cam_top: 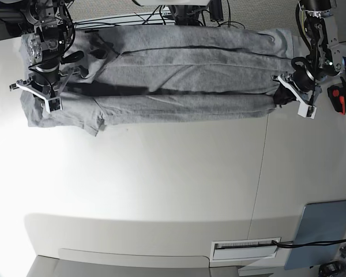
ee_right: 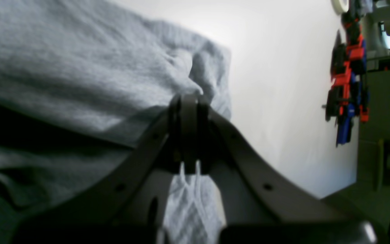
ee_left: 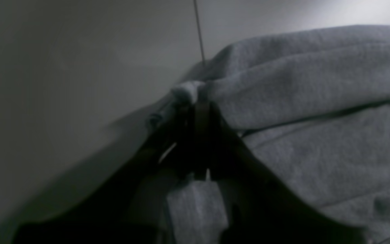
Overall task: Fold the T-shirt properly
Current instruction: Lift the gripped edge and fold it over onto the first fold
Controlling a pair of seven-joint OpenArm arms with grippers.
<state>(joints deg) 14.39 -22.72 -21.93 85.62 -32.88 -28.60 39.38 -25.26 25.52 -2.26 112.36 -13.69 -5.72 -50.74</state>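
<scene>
I can read no text, label, brand, number or sign anywhere I look. The T-shirt (cam_top: 179, 75) shows me only plain grey cloth on its visible side, and the white counter (cam_top: 161, 184) carries no print at all.

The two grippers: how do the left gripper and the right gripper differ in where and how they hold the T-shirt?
In the base view, the left gripper sits at the image-right end of the T-shirt, beside a narrow, bunched end; the right gripper sits at the image-left end, where the cloth spreads wider. The right wrist view is bright and shows a red and blue object; the left wrist view is dim. Both are shut on a pinch of grey fabric.
</scene>
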